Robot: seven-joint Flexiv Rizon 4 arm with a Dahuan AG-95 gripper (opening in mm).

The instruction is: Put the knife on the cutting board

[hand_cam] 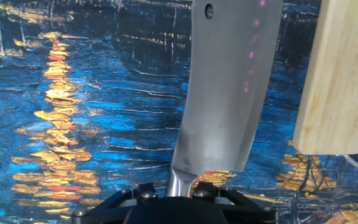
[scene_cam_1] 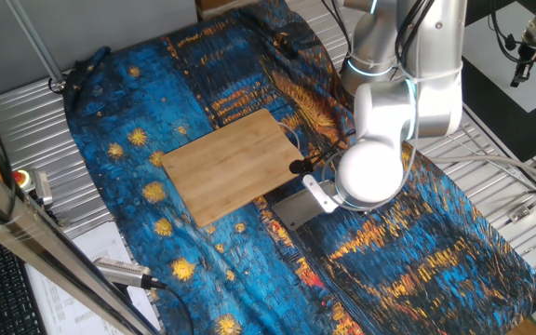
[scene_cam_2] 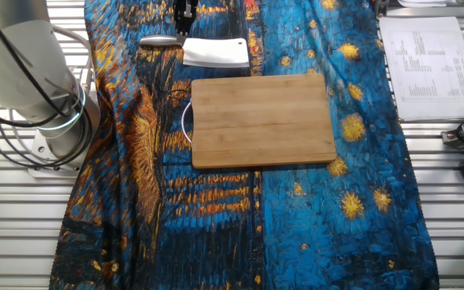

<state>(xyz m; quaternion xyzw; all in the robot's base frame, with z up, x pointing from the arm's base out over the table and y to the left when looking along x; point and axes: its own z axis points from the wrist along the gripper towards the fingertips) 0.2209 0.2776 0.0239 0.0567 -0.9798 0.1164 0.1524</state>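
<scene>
Trouble, I judged, could come from the thin hold: the gripper point(hand_cam: 182, 190) was clenched on only the handle of the knife point(hand_cam: 229, 87), so the heavy blade might droop or twist loose. The cleaver sat off the cutting board point(scene_cam_2: 263, 119), beside its long edge, its long axis parallel to that edge, blade pointing away from the hand.
</scene>
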